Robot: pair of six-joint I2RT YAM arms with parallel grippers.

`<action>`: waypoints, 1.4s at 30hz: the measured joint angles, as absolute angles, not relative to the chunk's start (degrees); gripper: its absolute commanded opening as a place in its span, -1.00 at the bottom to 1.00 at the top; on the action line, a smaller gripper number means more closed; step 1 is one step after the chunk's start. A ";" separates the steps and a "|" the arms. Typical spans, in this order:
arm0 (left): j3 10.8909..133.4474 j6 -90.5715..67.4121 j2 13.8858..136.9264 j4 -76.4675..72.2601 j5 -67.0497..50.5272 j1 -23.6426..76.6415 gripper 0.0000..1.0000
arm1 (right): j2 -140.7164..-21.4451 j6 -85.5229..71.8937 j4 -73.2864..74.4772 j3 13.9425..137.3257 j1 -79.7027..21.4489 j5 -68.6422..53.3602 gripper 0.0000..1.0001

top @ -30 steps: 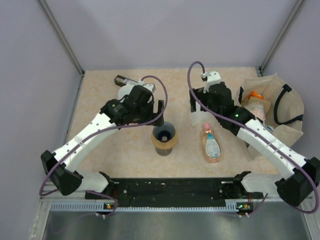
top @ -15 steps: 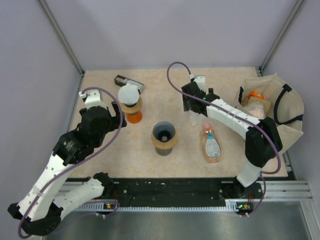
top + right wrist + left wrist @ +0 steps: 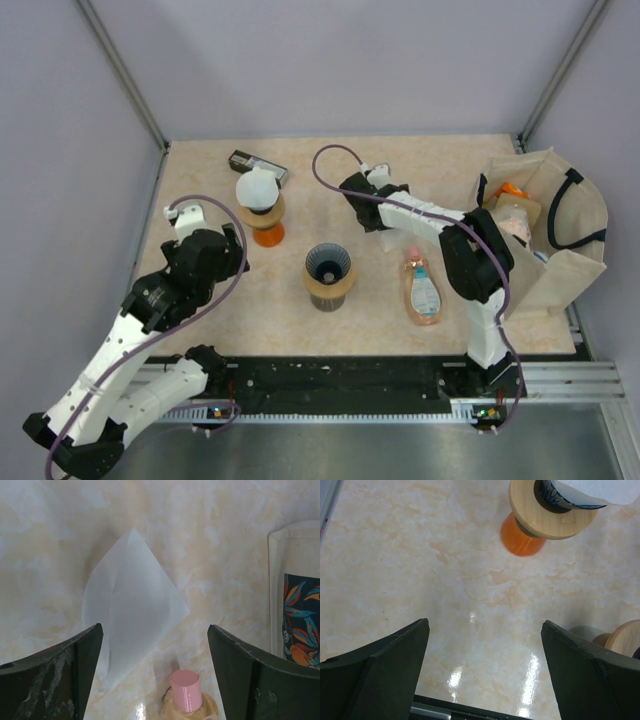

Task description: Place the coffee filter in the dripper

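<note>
The filter (image 3: 132,615) is being straddled by the right gripper (image 3: 154,630), jaws apart; one edge should be pinched lightly. The left gripper (image 3: 485,625) is being held with jaws apart.

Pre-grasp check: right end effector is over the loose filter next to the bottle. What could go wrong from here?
1. The filter stands upright on the table, so the open right end effector may tip it over or crumple it instead of lifting it.
2. The bottle stands close beside the filter; closing in could knock it.
3. A creased filter may then sit crooked in the empty dripper.
</note>
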State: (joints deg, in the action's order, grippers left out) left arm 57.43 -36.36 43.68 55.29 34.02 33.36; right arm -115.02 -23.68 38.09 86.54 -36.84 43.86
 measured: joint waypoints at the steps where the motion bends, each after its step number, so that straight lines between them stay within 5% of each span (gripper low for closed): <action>1: 57.34 -36.40 43.59 55.31 34.02 33.34 0.98 | -115.72 -23.68 38.63 86.72 -36.91 44.07 0.65; 5: 57.19 -36.62 43.27 55.37 34.00 33.28 0.98 | -117.86 -23.59 39.77 87.35 -37.17 44.99 0.36; 14: 57.08 -37.30 43.20 55.42 33.95 33.08 0.98 | -118.26 -24.03 41.74 87.42 -37.47 48.31 -1.00; 23: 57.06 -37.39 42.09 55.64 33.93 33.06 0.98 | -116.03 -23.29 40.69 86.17 -37.50 48.84 -1.00; 29: 57.06 -37.32 41.34 55.59 33.43 33.01 0.98 | -102.15 -17.67 37.36 83.22 -37.36 42.22 -1.00; 42: 55.94 -34.28 39.24 50.35 27.33 33.01 0.98 | -74.06 -13.26 36.36 84.62 -34.57 -5.17 -1.00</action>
State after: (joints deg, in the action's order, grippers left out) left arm 55.94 -34.28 39.24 50.35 27.33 33.01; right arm -74.06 -13.26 36.36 84.62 -34.57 -5.17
